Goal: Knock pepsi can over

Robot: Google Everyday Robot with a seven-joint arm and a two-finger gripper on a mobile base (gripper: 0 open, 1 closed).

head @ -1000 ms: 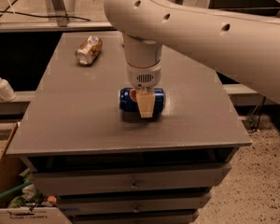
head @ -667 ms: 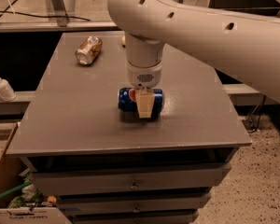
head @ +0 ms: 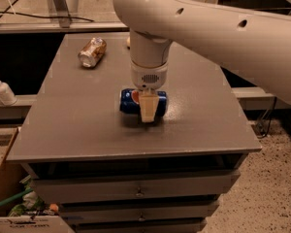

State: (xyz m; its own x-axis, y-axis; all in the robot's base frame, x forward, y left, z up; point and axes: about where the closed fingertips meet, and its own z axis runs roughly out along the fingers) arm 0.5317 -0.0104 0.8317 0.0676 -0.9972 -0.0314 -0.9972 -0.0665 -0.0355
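Obs: the gripper (head: 148, 109) is pointing straight down over the middle of the grey table (head: 77, 125), hanging from the white arm (head: 208, 23), which is reaching in from the upper right of the view.

The pepsi can (head: 128, 101) is lying on its side directly beneath the gripper. Its blue body is sticking out to either side of the tool, and the round logo is showing just left of it. The gripper's lower end is overlapping the can's near face. I cannot tell whether it is clamping the can, merely touching it, or standing open.

Judgement: the can is already lying flat, so the knock-over itself is looking done. What remains is getting the tool clear.

Other items: a brownish-gold can (head: 92, 52) is lying on its side well beyond the gripper and to its left, apart from the pepsi can. A pump bottle (head: 2, 90) is standing off the table, far to the left.

Risks from here:
- If the gripper catches on the can, a retreat upward is going to lift it off the table, or drop it awkwardly.
- The can's long axis is running sideways across the tool, so any drag or nudge toward the camera is likely to send it rolling to the table's near edge and over.
- A push away from the camera is likely to roll it toward the far side, possibly toward the gold can.
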